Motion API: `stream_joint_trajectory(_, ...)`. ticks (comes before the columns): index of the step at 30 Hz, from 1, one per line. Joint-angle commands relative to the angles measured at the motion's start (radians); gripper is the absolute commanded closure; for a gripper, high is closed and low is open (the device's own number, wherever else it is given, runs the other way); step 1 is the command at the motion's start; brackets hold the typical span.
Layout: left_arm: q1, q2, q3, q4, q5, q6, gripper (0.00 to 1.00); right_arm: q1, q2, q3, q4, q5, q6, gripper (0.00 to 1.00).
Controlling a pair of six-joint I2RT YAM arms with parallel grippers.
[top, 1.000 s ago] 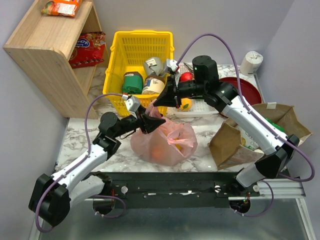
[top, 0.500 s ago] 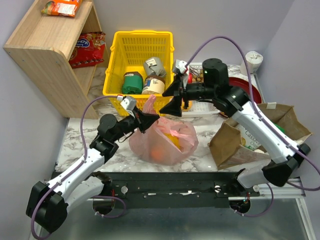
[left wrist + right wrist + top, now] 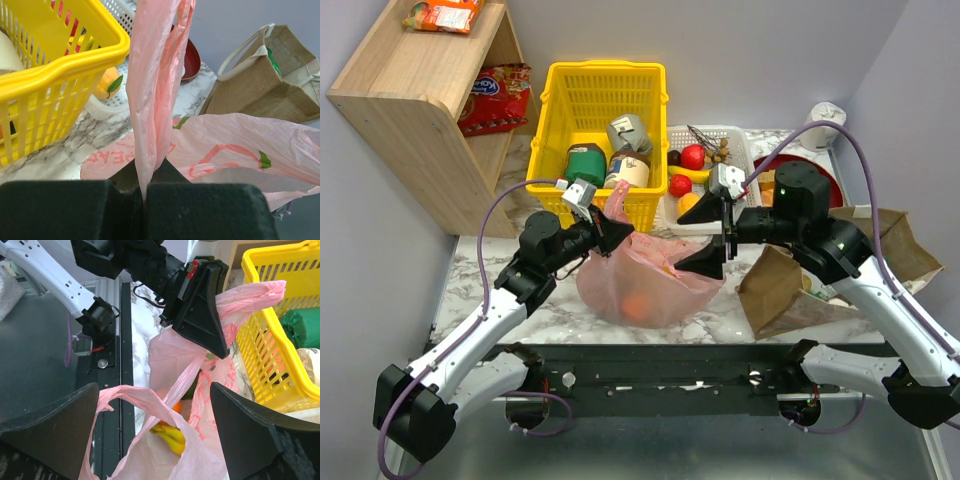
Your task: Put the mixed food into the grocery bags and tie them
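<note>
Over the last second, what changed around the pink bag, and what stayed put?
The left gripper closed on the pink plastic bag's handle, holding it upright. The right gripper opened wide, apparently releasing the bag, and swung from by the yellow basket's front back toward the near right of the bag. The bag's body, basket and brown paper bag stayed put.

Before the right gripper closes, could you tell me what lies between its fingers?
The right wrist view shows the pink plastic bag's loose handle and open mouth, bananas inside, between the right gripper's fingers.
</note>
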Motion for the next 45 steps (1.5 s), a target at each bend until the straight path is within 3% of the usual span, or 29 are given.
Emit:
stream_joint_trajectory(1, -0.003, 0.007, 0.033, -0.057, -0.016, 0.019, 1.00, -0.002, 0.001, -0.019, -0.012, -0.033, 0.010, 0.00)
stream_joint_trajectory(18, -0.001, 0.013, 0.055, -0.089, -0.036, 0.047, 1.00, 0.009, -0.078, -0.011, 0.011, -0.129, 0.118, 0.00)
stream_joint_trajectory(24, -0.001, 0.004, 0.067, -0.107, -0.039, 0.054, 1.00, 0.028, -0.069, -0.075, -0.004, -0.066, 0.095, 0.00)
stream_joint_trajectory(36, -0.001, -0.017, 0.067, -0.130, -0.021, 0.056, 1.00, 0.031, 0.107, -0.082, 0.085, -0.092, -0.026, 0.00)
stream_joint_trajectory(45, -0.001, -0.017, 0.049, -0.086, 0.011, 0.027, 1.00, 0.049, 0.156, -0.141, 0.244, -0.070, -0.002, 0.00)
